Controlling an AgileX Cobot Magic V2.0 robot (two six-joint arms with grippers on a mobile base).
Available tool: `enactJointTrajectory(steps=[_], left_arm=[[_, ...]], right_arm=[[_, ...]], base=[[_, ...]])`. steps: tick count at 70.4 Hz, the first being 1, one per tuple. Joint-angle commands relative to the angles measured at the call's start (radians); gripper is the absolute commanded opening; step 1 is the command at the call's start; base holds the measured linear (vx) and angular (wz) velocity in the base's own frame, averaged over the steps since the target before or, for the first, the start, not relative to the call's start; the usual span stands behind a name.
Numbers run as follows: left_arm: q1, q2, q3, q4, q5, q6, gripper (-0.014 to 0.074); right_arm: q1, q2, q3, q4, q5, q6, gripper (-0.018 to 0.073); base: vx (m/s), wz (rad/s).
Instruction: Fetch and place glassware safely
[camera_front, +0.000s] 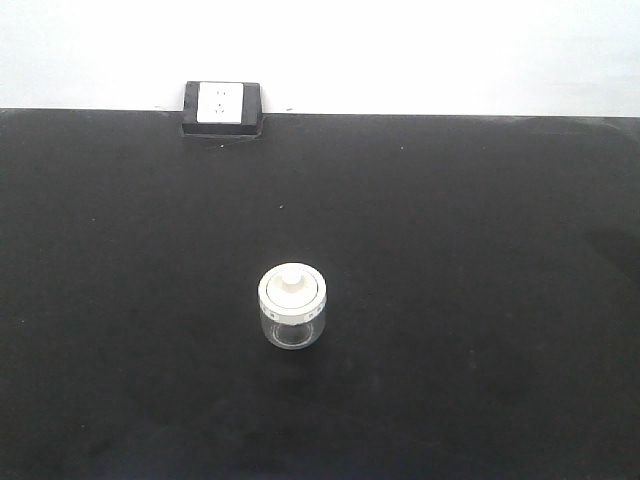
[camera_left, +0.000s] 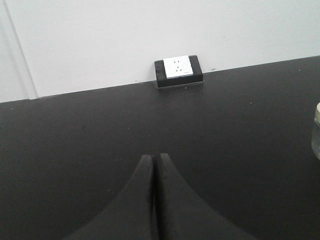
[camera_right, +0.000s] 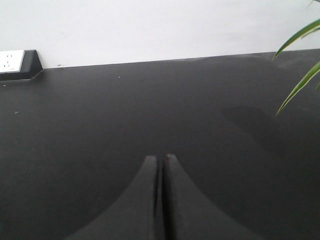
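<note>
The glassware (camera_front: 292, 308), a squat clear jar with a cream-white knobbed lid, stands upright near the middle of the black table (camera_front: 480, 250) in the front view. A sliver of the jar (camera_left: 316, 132) shows at the right edge of the left wrist view. My left gripper (camera_left: 154, 158) is shut with nothing between its fingers, low over the table and well left of the jar. My right gripper (camera_right: 161, 158) is shut and empty too; the jar is out of its view. Neither gripper shows in the front view.
A white wall socket in a black housing (camera_front: 222, 107) sits at the table's back edge, against the white wall; the socket (camera_left: 178, 70) also shows in the left wrist view. Green plant leaves (camera_right: 300, 60) hang in at the right of the right wrist view.
</note>
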Motion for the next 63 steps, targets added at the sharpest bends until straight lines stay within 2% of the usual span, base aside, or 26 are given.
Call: enactJointTrajectory(steps=[1, 21, 30, 63], left_arm=[[-0.002, -0.012, 0.026, -0.01, -0.067, -0.01, -0.0007], [-0.002, -0.012, 0.026, -0.01, -0.067, -0.01, -0.0007], [-0.002, -0.012, 0.026, -0.01, -0.067, -0.01, -0.0007], [-0.002, -0.012, 0.026, -0.01, -0.067, -0.01, -0.0007]], right_arm=[[-0.018, 0.02, 0.021, 0.059, -0.151, -0.069, -0.0001], [-0.018, -0.063, 0.146, 0.051, -0.287, -0.069, -0.0001], [-0.018, -0.14, 0.145, 0.039, -0.259, -0.071, -0.0001], [-0.018, -0.138, 0.145, 0.039, -0.263, -0.072, -0.0001]], base=[[0.0, 0.0], [0.0, 0.0], [0.0, 0.0], [0.0, 0.0]])
